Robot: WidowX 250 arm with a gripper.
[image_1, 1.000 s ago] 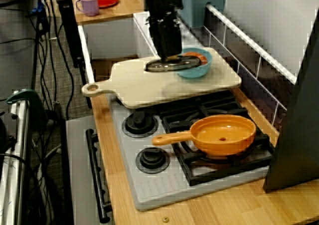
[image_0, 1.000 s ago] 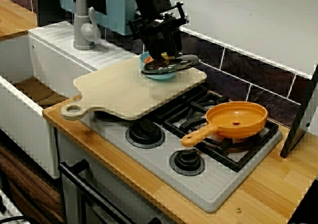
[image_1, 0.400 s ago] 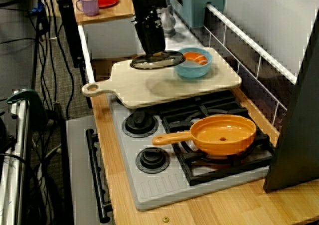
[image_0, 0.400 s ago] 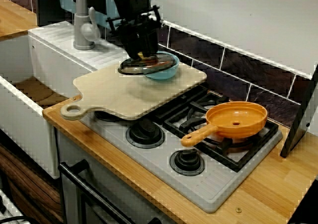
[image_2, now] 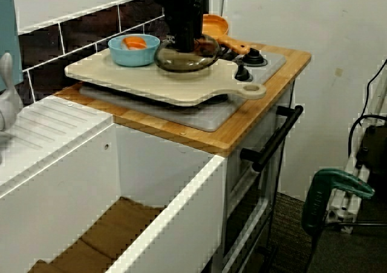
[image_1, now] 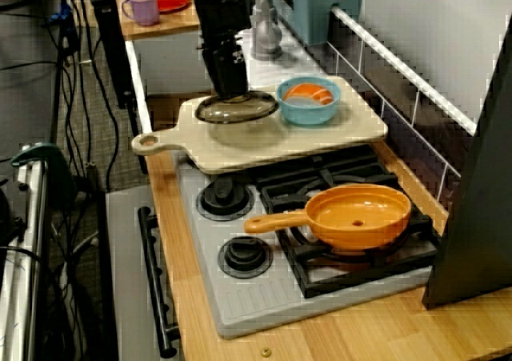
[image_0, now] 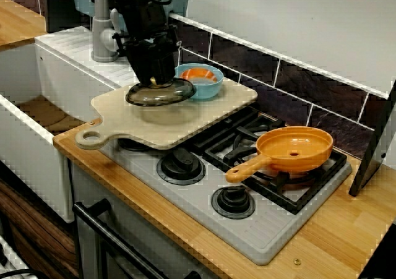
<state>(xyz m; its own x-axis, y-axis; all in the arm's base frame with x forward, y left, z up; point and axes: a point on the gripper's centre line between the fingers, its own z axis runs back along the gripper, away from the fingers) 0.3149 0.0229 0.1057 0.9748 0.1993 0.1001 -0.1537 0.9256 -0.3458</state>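
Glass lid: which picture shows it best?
The view from the stove's end: the glass lid shows nearly whole, over the cutting board, under the hand. The front view shows it flatter, beside the blue bowl. In the sink-side view the hand hides its middle.

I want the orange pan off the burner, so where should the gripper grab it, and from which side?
Probably the handle of the orange pan, taken from above with the jaws across its narrow width. It juts out level toward the front knobs; its round body looks too wide. The gripper holds the glass lid.
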